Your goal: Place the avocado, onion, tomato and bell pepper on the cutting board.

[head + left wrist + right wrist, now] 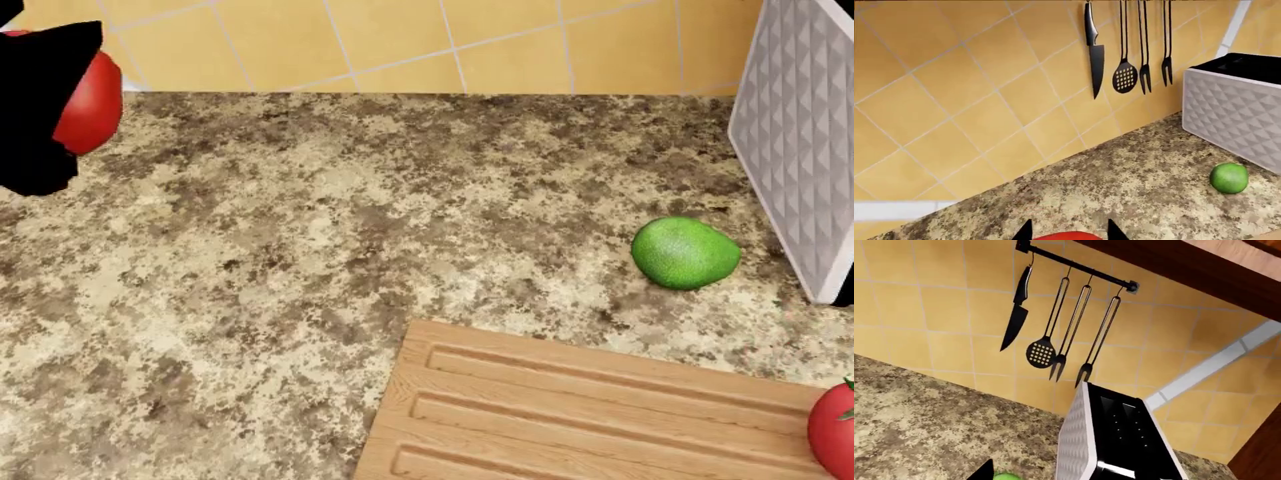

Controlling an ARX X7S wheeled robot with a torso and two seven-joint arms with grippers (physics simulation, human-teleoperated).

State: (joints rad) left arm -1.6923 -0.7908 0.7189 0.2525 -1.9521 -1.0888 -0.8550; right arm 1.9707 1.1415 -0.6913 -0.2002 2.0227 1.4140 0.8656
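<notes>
1. Spreading across most of the head view, the speckled granite counter (267,260) lies bare between the tiled wall (441,40) and the cutting board (534,420).
2. Light wood with long grooves, the board carries a glossy red tomato (834,430) at its right edge.
3. Smooth and bright green, the avocado (685,253) rests on the counter just beside the white toaster (801,140).
4. Left gripper (1069,234) clamps a red fruit (87,100), held near the wall.
5. Right gripper (987,472): I cannot tell whether its fingers are parted.
</notes>
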